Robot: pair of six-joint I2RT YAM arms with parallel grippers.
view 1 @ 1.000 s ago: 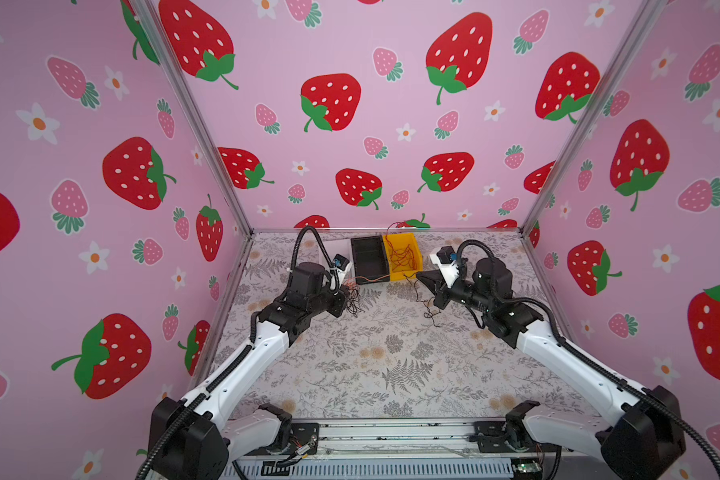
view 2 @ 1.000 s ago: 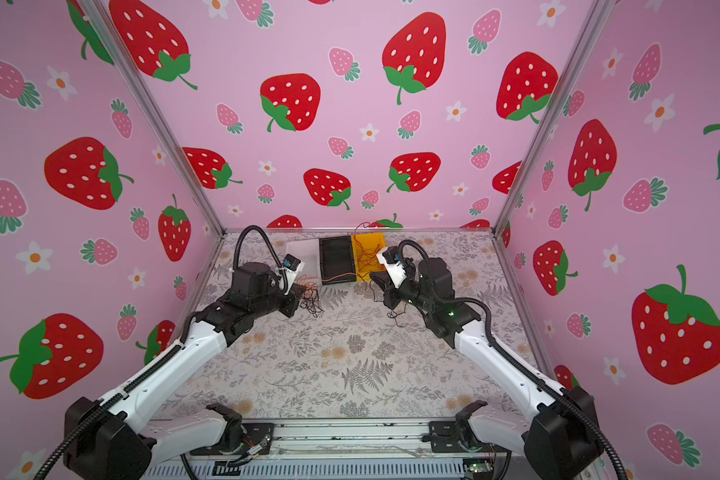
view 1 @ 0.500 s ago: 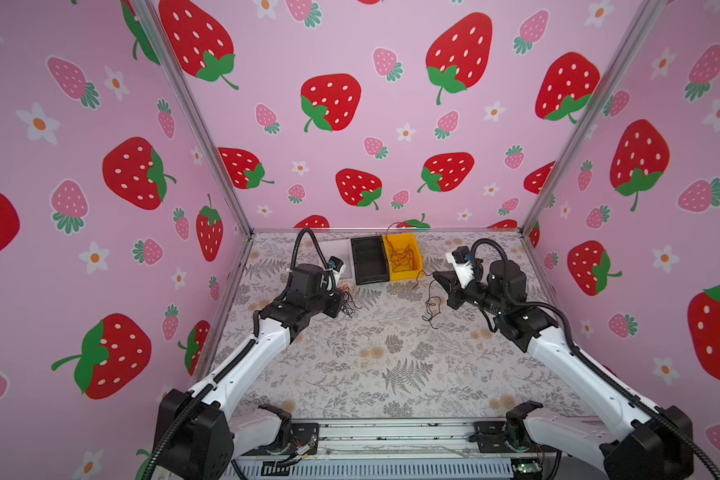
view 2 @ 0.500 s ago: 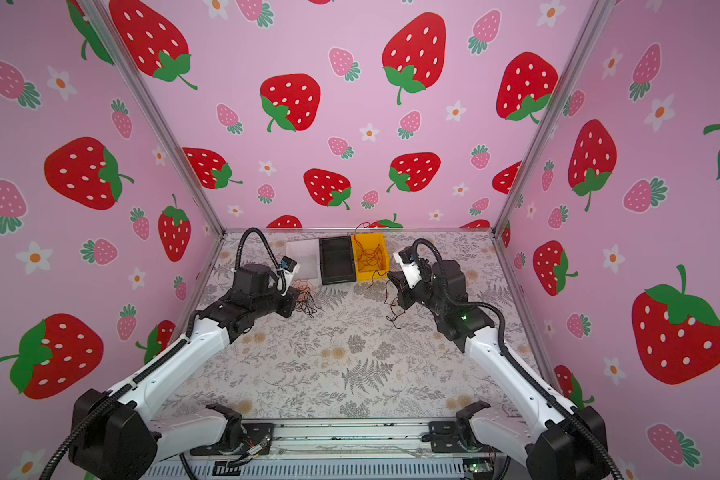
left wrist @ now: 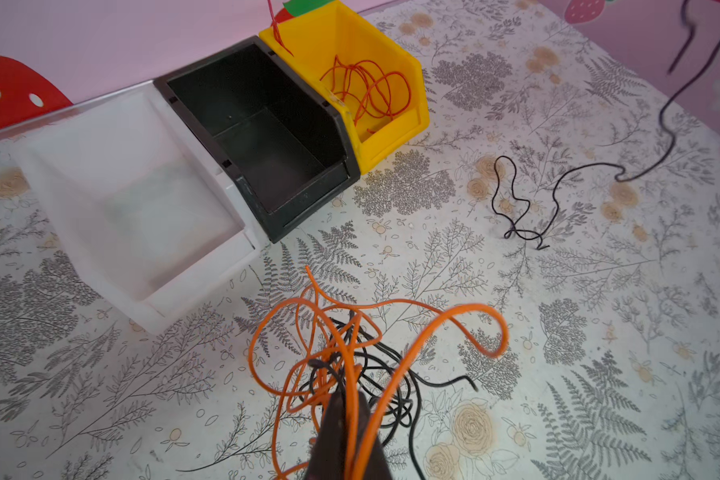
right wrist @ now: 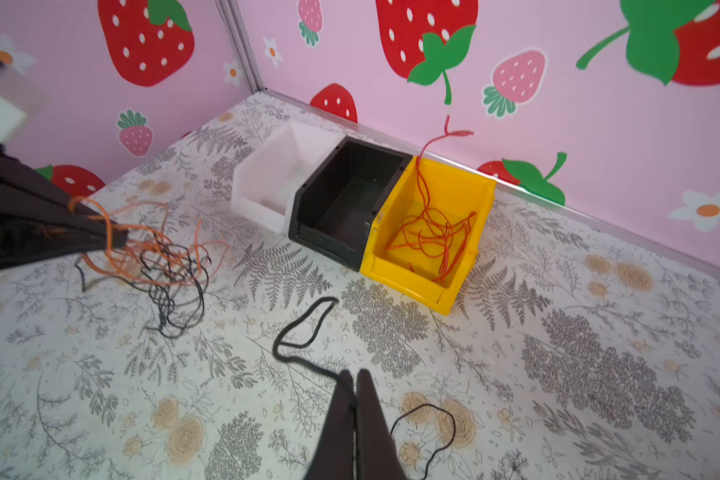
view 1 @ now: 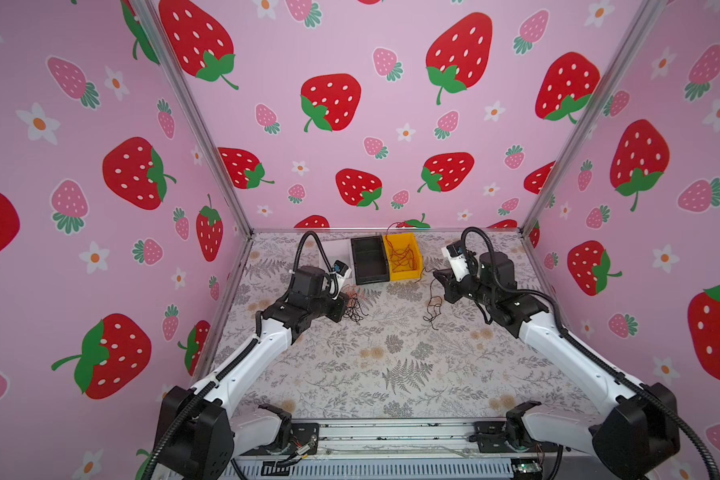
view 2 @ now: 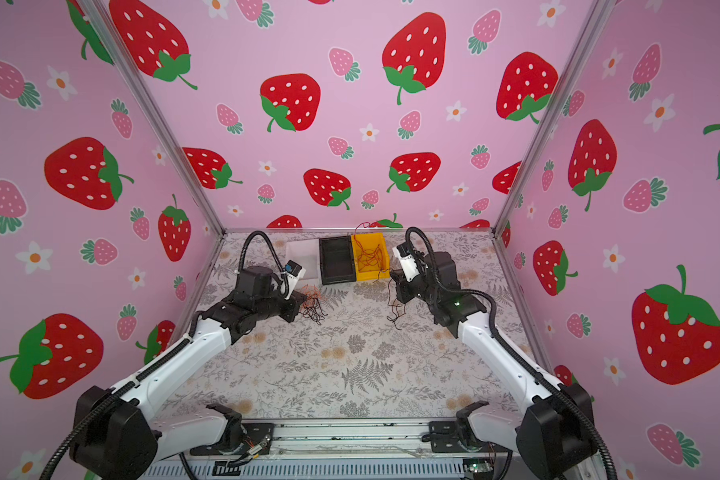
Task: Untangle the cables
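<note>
In both top views the job looked partly done. A thin red cable (view 1: 402, 257) lay coiled in the yellow plastic bin (view 1: 406, 275) at the far wall, and the black plastic bin (view 1: 366, 279) on its left looked empty. The left gripper (view 1: 345, 303) reached low at far left. The right gripper (view 1: 436, 275) hung raised at far right, with a thin black cable (view 1: 432, 305) dangling from it to the floral-patterned table (view 1: 391, 353).

In the left wrist view, the left gripper (left wrist: 344, 395) was clenched on the knot of orange and black cables (left wrist: 337, 351). The thin black cable (left wrist: 618, 178) trailed apart from the knot and seemed freed.

In the right wrist view, the right gripper (right wrist: 354, 374) was pinched on the thin black cable (right wrist: 276, 345). The white plastic bin (right wrist: 258, 212) looked empty. Parting orange from black remained.
</note>
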